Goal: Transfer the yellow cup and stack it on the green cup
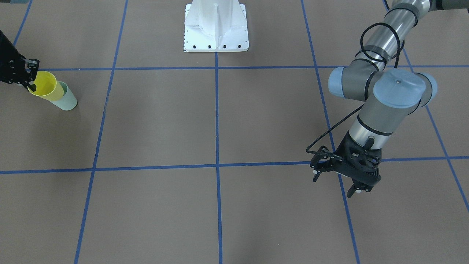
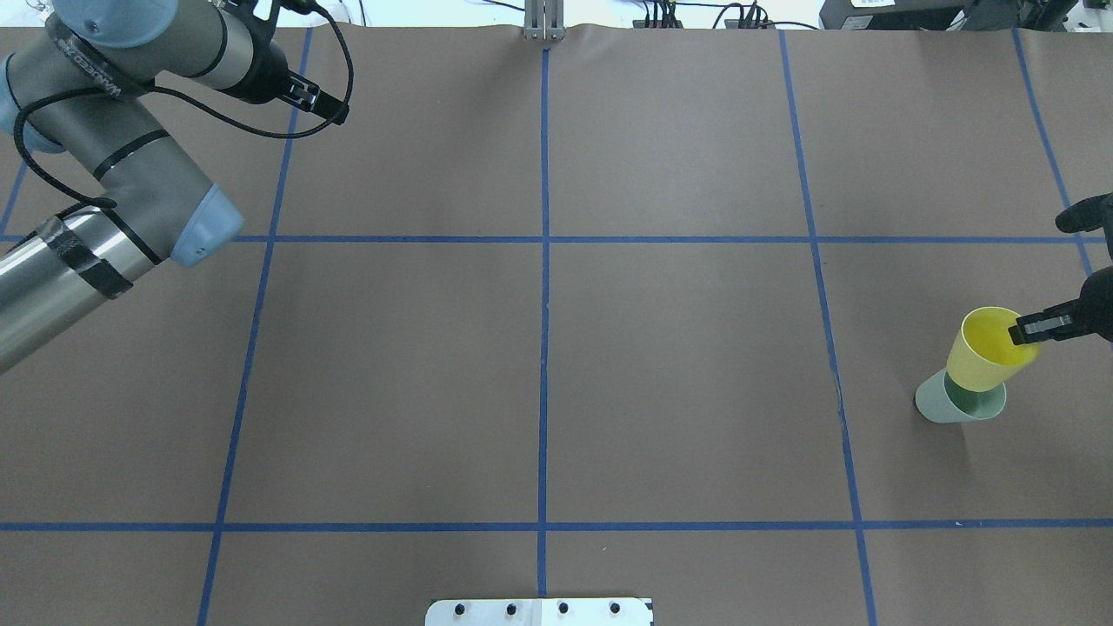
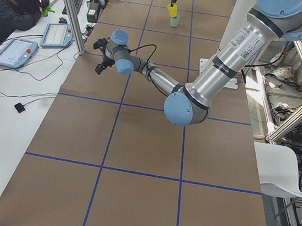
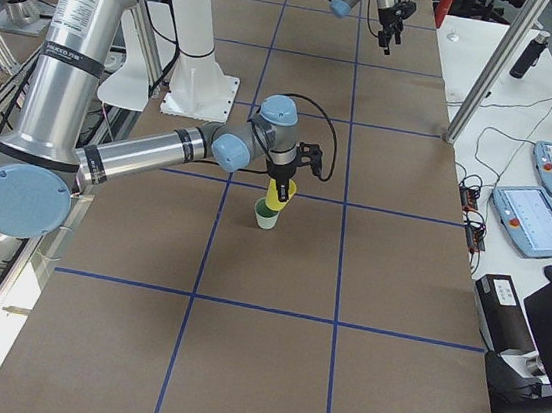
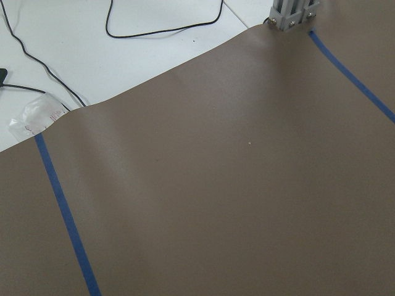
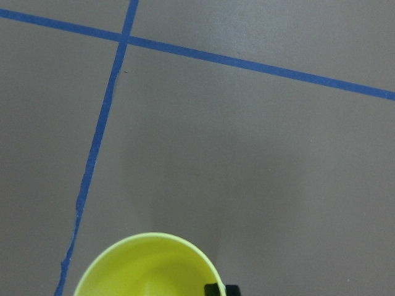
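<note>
- Pinches the rim of yellow cup in right gripper, one finger inside; holds it tilted, base seemingly just above green cup.
- Stacking in hand: calls for straightening, lowering, then release.
- Hangs left gripper wide open, empty, well apart.

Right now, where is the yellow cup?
Overhead view, far right: the yellow cup hangs by its rim from the right gripper, base just above the mouth of the green cup.

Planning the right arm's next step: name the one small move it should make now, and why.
Probably lower the yellow cup into the green cup before opening. The right claw pinches its rim, one finger inside, and its base is still just above the green cup's rim, so it looks not yet nested.
</note>
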Available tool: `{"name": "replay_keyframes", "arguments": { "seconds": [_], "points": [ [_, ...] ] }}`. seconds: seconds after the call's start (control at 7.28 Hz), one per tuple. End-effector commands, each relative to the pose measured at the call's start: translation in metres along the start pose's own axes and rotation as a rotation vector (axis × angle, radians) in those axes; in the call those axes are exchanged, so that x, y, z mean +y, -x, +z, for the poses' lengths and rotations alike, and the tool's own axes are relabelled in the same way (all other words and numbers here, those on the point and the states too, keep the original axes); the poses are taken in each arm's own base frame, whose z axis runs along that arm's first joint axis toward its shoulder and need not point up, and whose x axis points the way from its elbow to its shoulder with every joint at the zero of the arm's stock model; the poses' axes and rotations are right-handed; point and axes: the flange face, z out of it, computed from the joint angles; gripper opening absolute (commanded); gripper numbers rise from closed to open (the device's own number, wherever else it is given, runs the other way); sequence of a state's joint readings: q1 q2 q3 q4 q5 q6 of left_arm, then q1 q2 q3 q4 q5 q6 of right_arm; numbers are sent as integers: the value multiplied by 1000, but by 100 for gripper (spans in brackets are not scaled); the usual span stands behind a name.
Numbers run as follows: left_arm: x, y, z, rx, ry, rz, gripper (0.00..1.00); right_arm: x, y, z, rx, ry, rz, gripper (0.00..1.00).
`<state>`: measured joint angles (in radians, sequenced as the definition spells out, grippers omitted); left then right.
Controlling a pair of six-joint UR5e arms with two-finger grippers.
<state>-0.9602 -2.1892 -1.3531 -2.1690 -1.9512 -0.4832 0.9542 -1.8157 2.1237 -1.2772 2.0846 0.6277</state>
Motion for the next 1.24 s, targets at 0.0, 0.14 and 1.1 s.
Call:
{"name": "replay_keyframes", "arguments": {
  "seconds": [0.0, 0.14, 1.1],
  "points": [
    [0, 0, 0, 0, 0, 0, 100, 2, 1, 4, -7, 16, -1, 0],
    [0, 0, 0, 0, 0, 0, 100, 2, 0, 7, -6, 22, 1, 0],
    [0, 1, 2, 1, 2, -1, 100, -10, 3, 19, -10, 25, -10, 99]
  ]
}}
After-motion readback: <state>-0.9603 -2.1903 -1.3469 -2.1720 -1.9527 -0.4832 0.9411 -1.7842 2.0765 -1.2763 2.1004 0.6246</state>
